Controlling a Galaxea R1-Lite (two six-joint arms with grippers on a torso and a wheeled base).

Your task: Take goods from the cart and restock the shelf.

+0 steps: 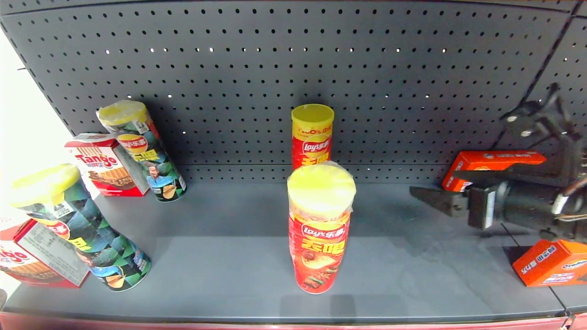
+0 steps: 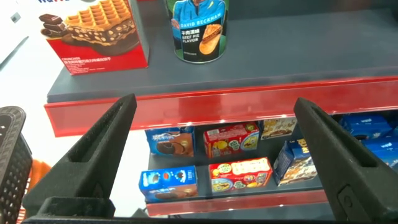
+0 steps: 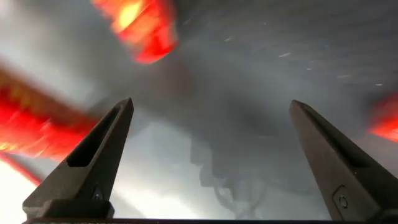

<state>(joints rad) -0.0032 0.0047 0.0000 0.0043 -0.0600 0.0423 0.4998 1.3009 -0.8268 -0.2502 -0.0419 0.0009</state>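
A red chips can (image 1: 319, 227) with a yellow lid stands upright in the middle of the grey shelf (image 1: 220, 256). A second red can (image 1: 312, 136) stands behind it against the pegboard. To their right my right gripper (image 1: 435, 183) hovers over the shelf, open and holding nothing, its fingers pointing towards the cans. In the right wrist view this gripper (image 3: 211, 104) faces bare shelf, with a blurred red can (image 3: 143, 28) farther off. My left gripper (image 2: 214, 102) is open and empty, in front of and below the red shelf edge (image 2: 217, 99).
Two green chips cans (image 1: 142, 149) (image 1: 82, 229) and two waffle boxes (image 1: 106, 165) (image 1: 36, 261) stand at the left. Orange boxes (image 1: 493, 167) (image 1: 550, 263) lie at the right by my right arm. A lower shelf holds several packets (image 2: 236, 174). A black basket (image 2: 12, 155) is beside it.
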